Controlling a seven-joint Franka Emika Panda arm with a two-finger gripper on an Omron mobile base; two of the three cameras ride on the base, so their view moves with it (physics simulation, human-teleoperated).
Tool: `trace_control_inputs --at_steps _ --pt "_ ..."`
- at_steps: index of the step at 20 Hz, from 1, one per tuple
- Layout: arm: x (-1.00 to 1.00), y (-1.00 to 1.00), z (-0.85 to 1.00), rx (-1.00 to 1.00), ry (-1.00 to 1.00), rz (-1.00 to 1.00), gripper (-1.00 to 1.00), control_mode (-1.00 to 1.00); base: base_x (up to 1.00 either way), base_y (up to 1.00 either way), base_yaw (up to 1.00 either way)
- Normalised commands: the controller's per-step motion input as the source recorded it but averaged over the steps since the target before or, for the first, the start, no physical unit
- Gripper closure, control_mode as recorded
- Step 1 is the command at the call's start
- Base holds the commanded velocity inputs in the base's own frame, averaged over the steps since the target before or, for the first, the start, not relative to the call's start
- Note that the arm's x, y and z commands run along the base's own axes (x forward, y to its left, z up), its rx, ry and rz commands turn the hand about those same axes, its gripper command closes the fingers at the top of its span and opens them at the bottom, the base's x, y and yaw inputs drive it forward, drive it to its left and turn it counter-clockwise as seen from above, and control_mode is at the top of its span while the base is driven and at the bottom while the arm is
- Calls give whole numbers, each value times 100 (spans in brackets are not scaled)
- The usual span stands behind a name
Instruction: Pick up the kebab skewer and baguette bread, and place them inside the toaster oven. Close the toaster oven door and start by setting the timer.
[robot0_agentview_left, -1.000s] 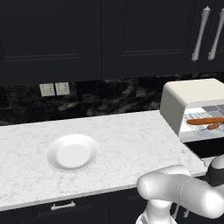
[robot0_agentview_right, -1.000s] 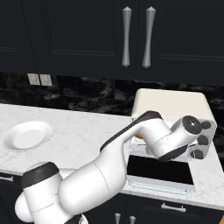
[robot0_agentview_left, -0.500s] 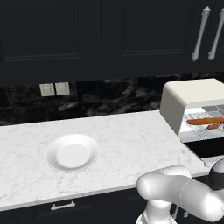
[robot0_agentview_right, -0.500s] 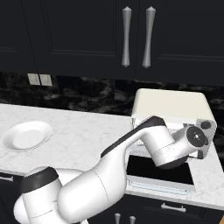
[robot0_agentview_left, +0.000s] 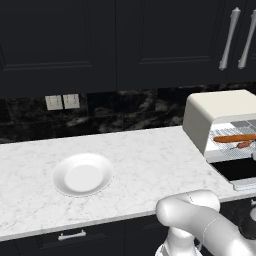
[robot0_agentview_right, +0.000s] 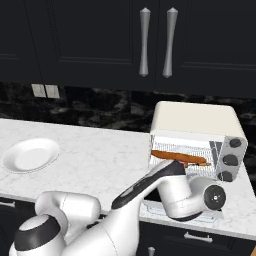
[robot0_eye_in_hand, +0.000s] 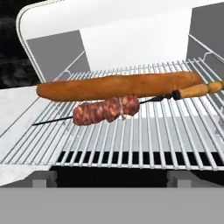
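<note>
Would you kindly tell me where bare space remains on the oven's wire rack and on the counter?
On the wire rack, the front half is bare; the long orange-brown baguette and the meat skewer crowd the back. The white marble counter is free between the round white plate and the cream toaster oven.

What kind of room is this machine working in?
A home-style kitchen, computer-rendered: a marble counter under dark cabinets, a white plate, and a toaster oven holding a baguette and kebab skewer.
</note>
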Motion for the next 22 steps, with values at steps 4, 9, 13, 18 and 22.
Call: trace_control_inputs --at_steps 4,9,13,18,22 --pt "0 -6 -10 0 -10 -1 -100 -100 0 0 0" --pt "0 0 0 0 0 -8 -100 -100 0 0 0" --pt "3 0 0 0 0 -20 -100 -100 0 0 0" --pt "3 0 -6 -2 0 -20 -100 -100 0 0 0" --pt "1 0 -4 -3 -10 5 -100 -100 0 0 0"
